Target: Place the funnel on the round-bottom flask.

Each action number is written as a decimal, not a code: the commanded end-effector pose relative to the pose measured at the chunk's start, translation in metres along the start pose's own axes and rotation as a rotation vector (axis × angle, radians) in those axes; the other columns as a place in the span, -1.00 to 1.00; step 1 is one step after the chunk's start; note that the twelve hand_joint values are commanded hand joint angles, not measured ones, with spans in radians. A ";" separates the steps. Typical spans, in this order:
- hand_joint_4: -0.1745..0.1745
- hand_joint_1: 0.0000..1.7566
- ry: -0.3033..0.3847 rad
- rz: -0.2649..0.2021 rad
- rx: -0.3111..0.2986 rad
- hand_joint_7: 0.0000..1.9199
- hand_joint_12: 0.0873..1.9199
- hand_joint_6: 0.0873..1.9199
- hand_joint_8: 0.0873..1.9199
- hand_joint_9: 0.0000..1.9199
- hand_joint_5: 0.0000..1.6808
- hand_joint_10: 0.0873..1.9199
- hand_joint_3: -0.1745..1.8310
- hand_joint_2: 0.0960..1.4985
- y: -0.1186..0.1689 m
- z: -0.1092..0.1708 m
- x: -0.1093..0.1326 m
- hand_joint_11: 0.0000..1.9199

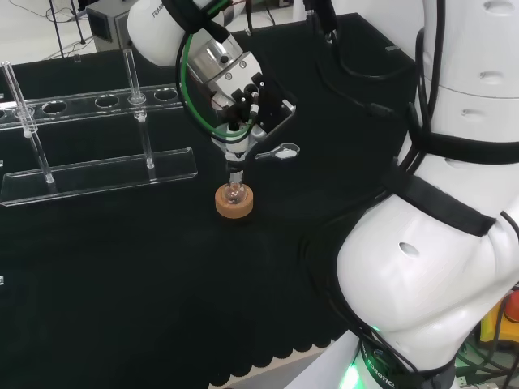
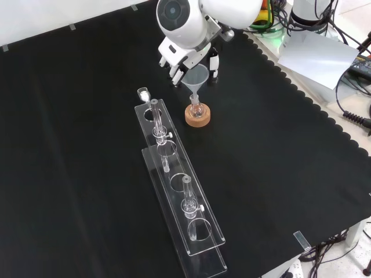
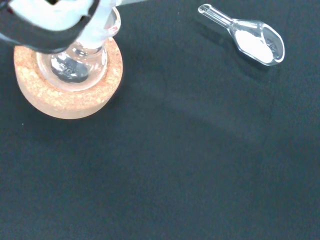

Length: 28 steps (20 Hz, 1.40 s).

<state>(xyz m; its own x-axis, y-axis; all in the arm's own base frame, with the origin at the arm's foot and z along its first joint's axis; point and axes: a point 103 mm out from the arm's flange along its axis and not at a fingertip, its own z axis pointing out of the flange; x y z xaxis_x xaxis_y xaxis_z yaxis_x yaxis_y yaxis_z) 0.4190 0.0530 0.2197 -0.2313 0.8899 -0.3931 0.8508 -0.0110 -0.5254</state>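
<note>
A small clear round-bottom flask (image 2: 196,109) stands on a cork ring (image 2: 197,119) near the middle of the cloth. A clear funnel (image 2: 196,77) is upright right above it, and its stem reaches down into the flask's neck. The hand (image 2: 184,58) is above the flask with its fingers curled round the funnel's cone. In the head view the hand (image 1: 243,93) hangs over the flask (image 1: 234,193) and the cork ring (image 1: 233,205), with the funnel's stem (image 1: 235,168) between them. The wrist view looks down on the flask (image 3: 75,65) in its cork ring (image 3: 62,102).
A clear scoop (image 1: 280,151) with white powder lies just to the right of the flask in the head view, and the scoop (image 3: 256,40) also lies on the cloth in the wrist view. A long clear rack (image 2: 181,194) with upright tubes stands on the near side in the front view.
</note>
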 end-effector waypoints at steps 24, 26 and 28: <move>-0.40 -0.32 0.047 -0.039 0.024 -1.00 0.49 -1.00 -0.75 -0.85 -0.79 -0.26 -1.00 0.12 -0.024 -0.004 -0.001 -0.92; -0.40 -0.33 0.052 -0.040 0.023 -1.00 0.50 -1.00 -0.81 -0.87 -0.81 -0.24 -1.00 0.10 -0.027 -0.004 -0.002 -0.94; -0.40 -0.35 0.056 -0.042 0.015 -1.00 0.51 -1.00 -0.84 -0.89 -0.82 -0.23 -1.00 0.09 -0.031 -0.005 -0.003 -0.96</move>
<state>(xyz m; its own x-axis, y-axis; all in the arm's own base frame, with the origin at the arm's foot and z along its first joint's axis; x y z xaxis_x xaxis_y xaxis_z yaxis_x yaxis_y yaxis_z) 0.4006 0.0547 0.2375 -0.2419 0.9089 -0.3398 0.8297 0.0122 -0.5581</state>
